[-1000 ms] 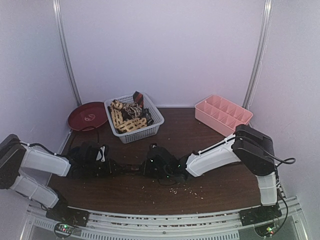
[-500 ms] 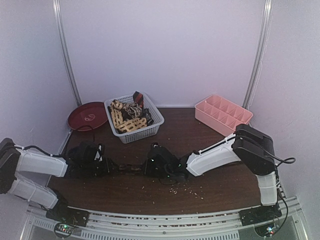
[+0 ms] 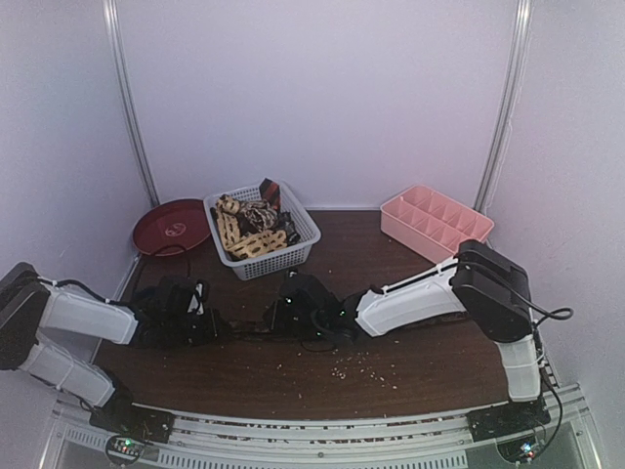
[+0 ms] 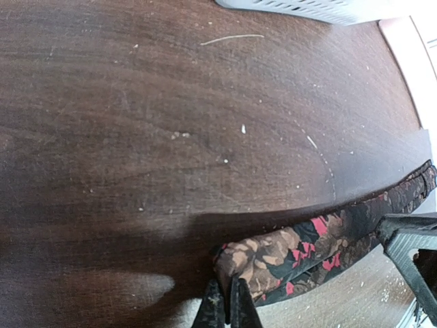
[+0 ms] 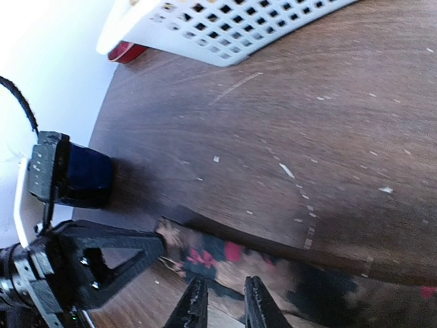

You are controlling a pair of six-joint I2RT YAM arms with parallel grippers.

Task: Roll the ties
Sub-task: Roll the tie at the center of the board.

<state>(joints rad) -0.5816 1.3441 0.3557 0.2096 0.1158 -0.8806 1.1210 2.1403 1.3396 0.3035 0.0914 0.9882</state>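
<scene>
Here, limp floral tie (image 4: 311,249) (soft, narrow).

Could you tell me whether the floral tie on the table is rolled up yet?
Not yet: the dark floral fabric tie lies stretched flat along the brown wooden table, its end pinched by the left gripper.

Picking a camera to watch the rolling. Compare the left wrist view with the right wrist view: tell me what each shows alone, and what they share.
Only the left wrist view: the left gripper's jaws up close, pinched shut on the floral tie at its end.
Only the right wrist view: a red plate, and the right gripper's jaws up close, slightly apart.
Both: the two grippers, the tie, the white basket and the wooden table.
</scene>
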